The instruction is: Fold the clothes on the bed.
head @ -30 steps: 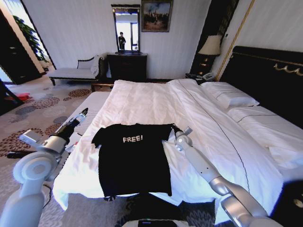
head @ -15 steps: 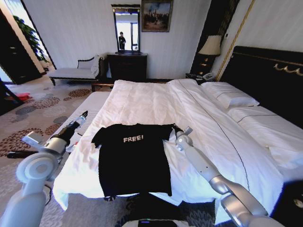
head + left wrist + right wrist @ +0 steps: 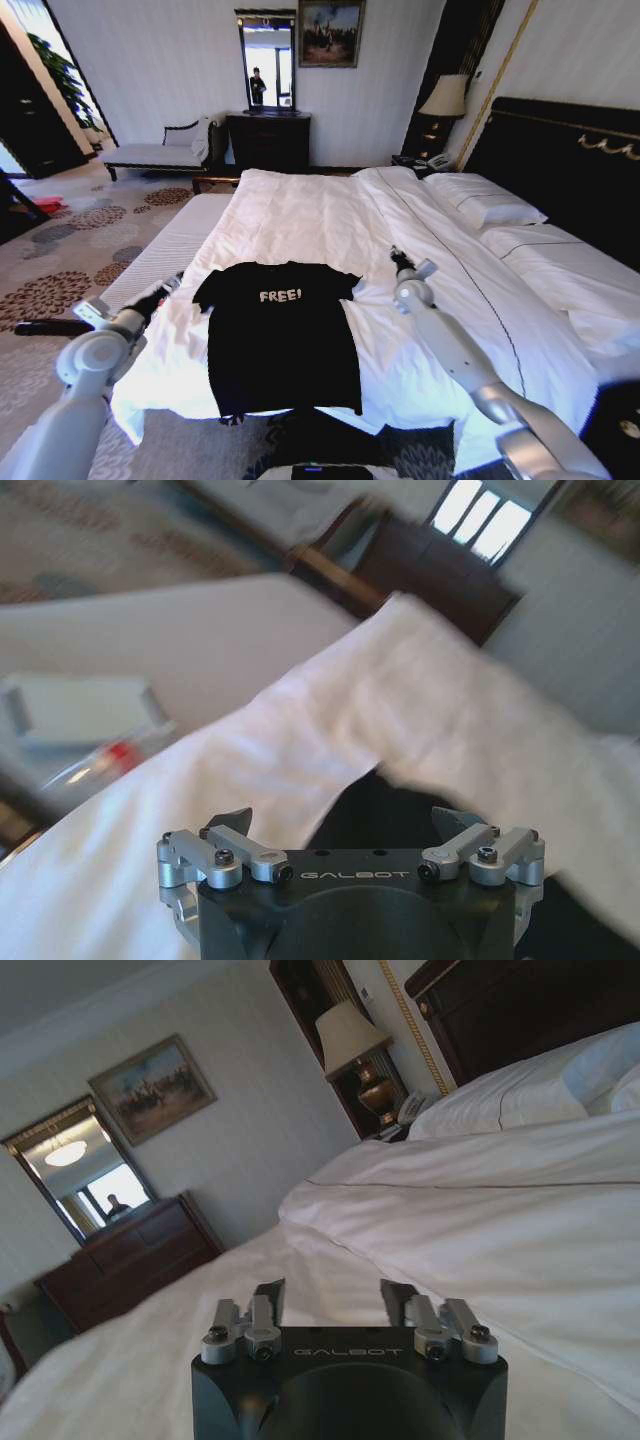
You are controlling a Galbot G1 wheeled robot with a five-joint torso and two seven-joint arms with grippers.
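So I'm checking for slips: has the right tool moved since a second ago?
Yes. The right tool moved away from the T-shirt, toward the headboard.

You are looking into a furnished bedroom, with the look of a hotel room. A large bed [image 3: 330,215] with a white duvet [image 3: 300,215] and pillows [image 3: 487,207] takes up the middle and right, backed by a tall dark headboard [image 3: 560,160] with gold trim. At the far wall stand a dark wooden dresser [image 3: 268,140] under a mirror [image 3: 267,60], a framed painting [image 3: 329,32] and a bedside lamp [image 3: 444,97]. A pale chaise bench [image 3: 155,150] sits far left on patterned carpet [image 3: 60,250].
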